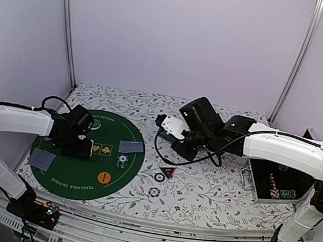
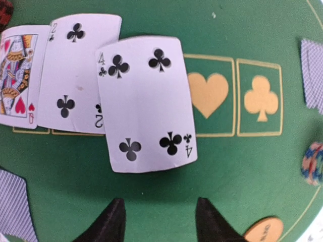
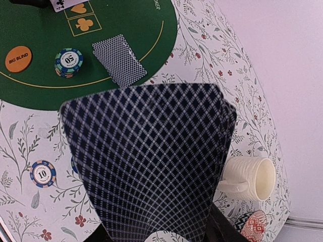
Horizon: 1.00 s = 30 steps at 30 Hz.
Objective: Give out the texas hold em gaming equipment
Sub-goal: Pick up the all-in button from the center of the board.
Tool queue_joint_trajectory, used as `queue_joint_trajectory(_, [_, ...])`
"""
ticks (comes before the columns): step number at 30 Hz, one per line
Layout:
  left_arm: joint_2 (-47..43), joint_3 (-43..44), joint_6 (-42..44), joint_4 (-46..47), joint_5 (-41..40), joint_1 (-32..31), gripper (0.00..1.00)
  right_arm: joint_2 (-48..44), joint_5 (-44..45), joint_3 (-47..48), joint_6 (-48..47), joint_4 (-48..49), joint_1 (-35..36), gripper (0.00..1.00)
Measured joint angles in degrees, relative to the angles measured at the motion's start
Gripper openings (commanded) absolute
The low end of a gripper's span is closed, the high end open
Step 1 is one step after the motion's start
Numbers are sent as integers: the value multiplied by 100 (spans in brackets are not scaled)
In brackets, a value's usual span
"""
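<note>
My left gripper (image 2: 161,217) is open and empty, hovering just above the round green mat (image 1: 86,176). In front of it lie three face-up cards: the four of clubs (image 2: 144,103), the two of clubs (image 2: 75,70) and a queen of hearts (image 2: 17,75). My right gripper (image 1: 172,129) is shut on a deck of blue-backed cards (image 3: 146,161), held above the floral table beside the mat. Face-down cards (image 1: 131,147) (image 1: 42,159), a chip stack (image 1: 122,161) and the orange button (image 1: 104,178) lie on the mat. The triangular marker (image 1: 167,172) and a single chip (image 1: 153,192) lie off the mat.
An open case (image 1: 275,185) with chips stands at the right. A cream mug (image 3: 250,179) lies on its side and a red-patterned dish (image 3: 255,227) sits near it, below my right gripper. A ring-like disc (image 1: 158,176) lies by the marker. Frame posts stand at the back.
</note>
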Motion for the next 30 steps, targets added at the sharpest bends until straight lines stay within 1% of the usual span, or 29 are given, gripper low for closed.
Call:
queue_joint_trajectory(2, [0, -151, -205, -24, 111, 9, 23, 0, -2, 0, 0, 2, 0, 45])
queue_joint_trajectory(3, [0, -251, -243, -44, 184, 22, 21, 0, -7, 0, 0, 0, 0, 45])
queue_joint_trajectory(7, [44, -468, -422, -52, 286, 81, 20, 0, -33, 0, 0, 2, 0, 45])
queue_joint_trajectory(14, [177, -422, -439, 162, 361, 393, 19, 0, -33, -2, 0, 2, 0, 45])
queue_joint_trajectory(21, [372, -295, -330, 356, 249, 623, 19, 0, -33, -2, 0, 2, 0, 45])
queue_joint_trajectory(30, [525, -184, -111, 404, 109, 660, 19, 0, -33, -2, 0, 2, 0, 45])
